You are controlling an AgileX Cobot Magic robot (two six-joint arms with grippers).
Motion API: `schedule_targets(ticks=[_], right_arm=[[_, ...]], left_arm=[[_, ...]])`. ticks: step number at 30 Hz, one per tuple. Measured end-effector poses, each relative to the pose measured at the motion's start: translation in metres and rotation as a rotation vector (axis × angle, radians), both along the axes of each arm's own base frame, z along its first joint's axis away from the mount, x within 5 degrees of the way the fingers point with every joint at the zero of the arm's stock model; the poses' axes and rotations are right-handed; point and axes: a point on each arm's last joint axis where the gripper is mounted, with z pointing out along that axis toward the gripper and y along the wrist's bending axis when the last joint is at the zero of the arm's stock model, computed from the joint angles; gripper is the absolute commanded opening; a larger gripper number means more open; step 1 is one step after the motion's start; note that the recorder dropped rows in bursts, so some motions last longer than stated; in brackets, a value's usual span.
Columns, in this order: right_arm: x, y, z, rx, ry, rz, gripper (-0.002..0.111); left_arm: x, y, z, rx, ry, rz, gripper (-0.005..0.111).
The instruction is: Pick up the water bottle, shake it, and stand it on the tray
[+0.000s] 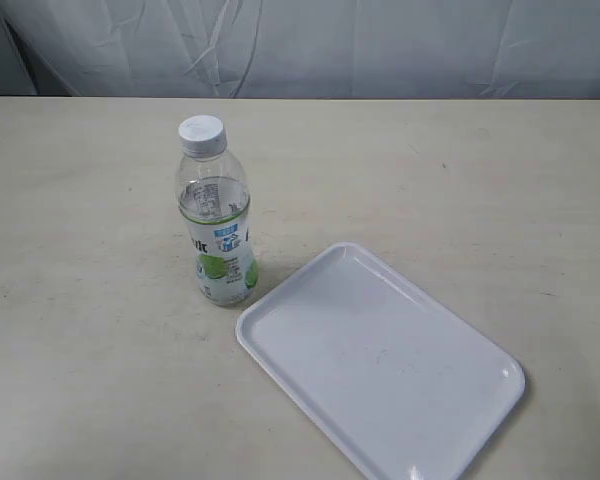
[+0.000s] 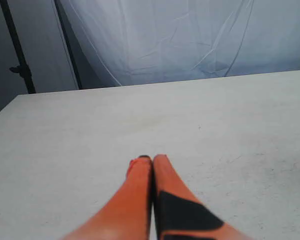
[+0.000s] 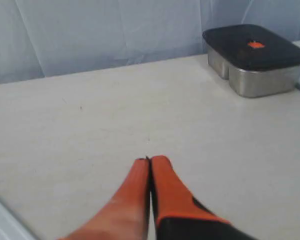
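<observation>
1. The water bottle [image 1: 215,215] is standing upright on the table [image 1: 80,380], left of centre, its white cap screwed on.
2. The tray [image 1: 380,365] is lying flat just beside the bottle, to its near right, and is sitting askew to the table edge.
3. My left pincer [image 2: 150,159] is hovering over the table with its orange fingers pressed together.
4. My right pincer [image 3: 149,160] is hovering likewise, fingers pressed together. A steel box [image 3: 255,60] with a dark lid is resting on the table in that view.
</observation>
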Motion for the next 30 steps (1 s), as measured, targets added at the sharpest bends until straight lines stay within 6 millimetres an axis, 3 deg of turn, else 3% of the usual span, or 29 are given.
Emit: schedule_targets(ticks=[5,10,13,16,19,22,26,28,30], right_arm=[[0.002,0.000,0.015,0.012,-0.162,0.000,0.003],[0.001,-0.002,0.039,0.188,-0.434,-0.024,0.003],[-0.002,-0.007,0.048,0.456,-0.541,-0.057,0.003],[-0.001,-0.007,0.044,0.855,-0.480,-0.062,-0.001],[0.000,-0.005,0.039,0.937,-0.423,-0.061,-0.001],[-0.001,-0.004,0.045,0.879,-0.442,-0.041,-0.001],[-0.004,-0.002,0.086,0.704,-0.543,0.016,-0.001],[0.012,0.001,0.124,0.553,-0.529,0.031,-0.001],[0.045,0.004,0.145,0.431,-0.459,0.049,-0.001]], left_arm=[[0.000,0.000,0.000,0.000,0.000,0.000,0.000],[0.000,0.000,0.000,0.000,0.000,0.000,0.000],[0.000,0.000,0.000,0.000,0.000,0.000,0.000],[0.000,0.000,0.000,0.000,0.000,0.000,0.000],[0.000,0.000,0.000,0.000,0.000,0.000,0.000],[0.000,0.000,0.000,0.000,0.000,0.000,0.000],[0.000,0.000,0.000,0.000,0.000,0.000,0.000],[0.000,0.000,0.000,0.000,0.000,0.000,0.000],[0.000,0.000,0.000,0.000,0.000,0.000,0.000]])
